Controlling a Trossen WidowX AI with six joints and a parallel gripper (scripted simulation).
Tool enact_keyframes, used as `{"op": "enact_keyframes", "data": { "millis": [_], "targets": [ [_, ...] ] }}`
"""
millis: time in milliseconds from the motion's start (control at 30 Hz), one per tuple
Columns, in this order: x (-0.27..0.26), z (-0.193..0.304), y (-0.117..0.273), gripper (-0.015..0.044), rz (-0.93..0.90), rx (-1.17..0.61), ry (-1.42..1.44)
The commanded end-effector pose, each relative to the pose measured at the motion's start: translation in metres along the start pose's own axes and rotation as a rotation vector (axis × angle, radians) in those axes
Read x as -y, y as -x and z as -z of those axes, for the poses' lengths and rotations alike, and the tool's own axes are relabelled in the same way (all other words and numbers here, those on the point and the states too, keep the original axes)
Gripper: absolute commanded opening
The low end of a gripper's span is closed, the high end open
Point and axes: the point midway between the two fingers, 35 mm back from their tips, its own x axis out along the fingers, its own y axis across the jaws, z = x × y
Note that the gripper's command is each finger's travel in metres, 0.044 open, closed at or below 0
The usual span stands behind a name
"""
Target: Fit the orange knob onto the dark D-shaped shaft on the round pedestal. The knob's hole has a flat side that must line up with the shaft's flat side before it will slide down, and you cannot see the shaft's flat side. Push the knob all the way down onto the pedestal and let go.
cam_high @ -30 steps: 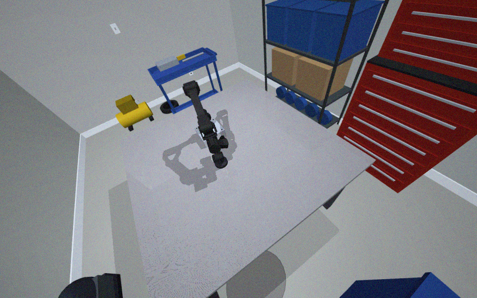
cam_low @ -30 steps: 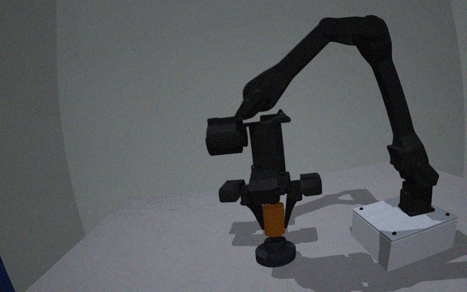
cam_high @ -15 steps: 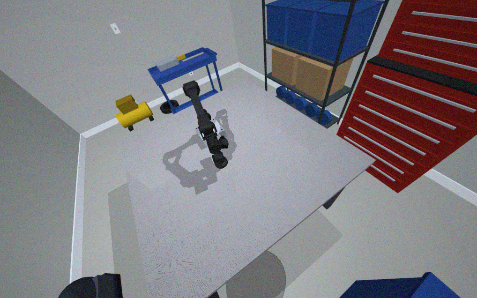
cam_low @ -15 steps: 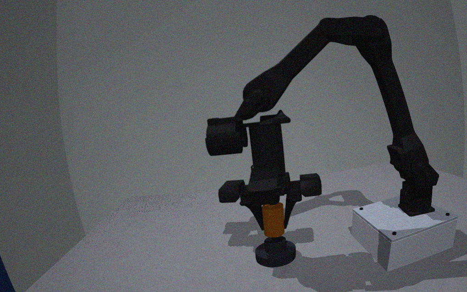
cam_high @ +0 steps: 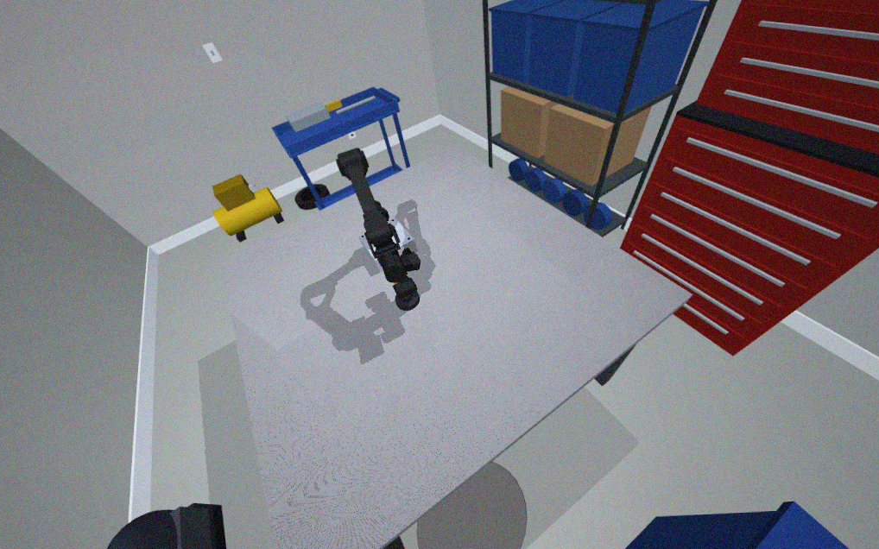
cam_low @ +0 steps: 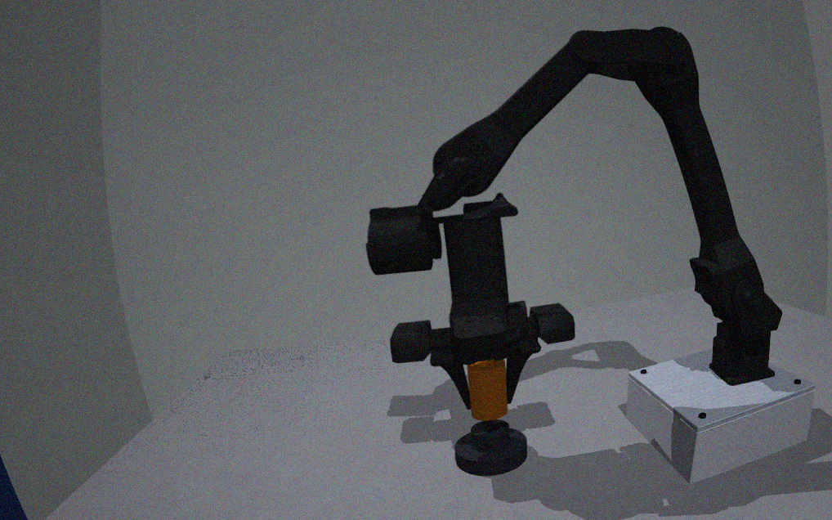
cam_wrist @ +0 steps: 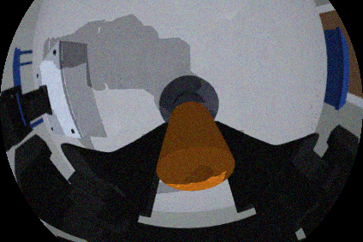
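The orange knob (cam_low: 488, 387) (cam_wrist: 193, 141) is upright between the fingers of my gripper (cam_low: 489, 405) (cam_wrist: 191, 126), which is shut on it. The dark round pedestal (cam_low: 490, 457) (cam_wrist: 209, 94) (cam_high: 407, 304) stands on the table directly below. Its short shaft (cam_low: 489, 425) (cam_wrist: 188, 97) shows just under the knob's lower edge, and the pedestal's wide base is well below the knob. I cannot tell whether knob and shaft touch. The knob's hole and the shaft's flat side are hidden. In the top view the arm covers nearly all of the knob.
The arm's pale box-shaped base (cam_low: 658, 429) (cam_wrist: 79, 94) stands to the right of the pedestal in the exterior view. The table (cam_high: 497, 327) carries the arm's shadow. A blue cart (cam_high: 337, 123), a shelf rack and red drawers stand beyond the table.
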Motion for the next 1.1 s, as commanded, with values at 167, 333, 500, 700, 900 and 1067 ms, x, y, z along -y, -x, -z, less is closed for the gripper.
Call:
{"op": "enact_keyframes", "data": {
  "millis": [167,333,500,700,900,1067],
  "targets": [
    [0.0013,-0.0004,-0.0029,0.0000,0.002,0.002,0.051],
    [0.0011,-0.0004,-0.0033,0.0000,0.002,0.002,0.051],
    [0.0011,-0.0004,-0.0037,0.0000,0.002,0.002,0.063],
    [0.0011,-0.0004,-0.0037,0.0000,0.002,0.002,0.063],
    [0.0011,-0.0004,-0.0039,0.0000,0.002,0.002,0.054],
    [0.0011,-0.0004,-0.0039,0.0000,0.002,0.002,0.054]
  ]
}}
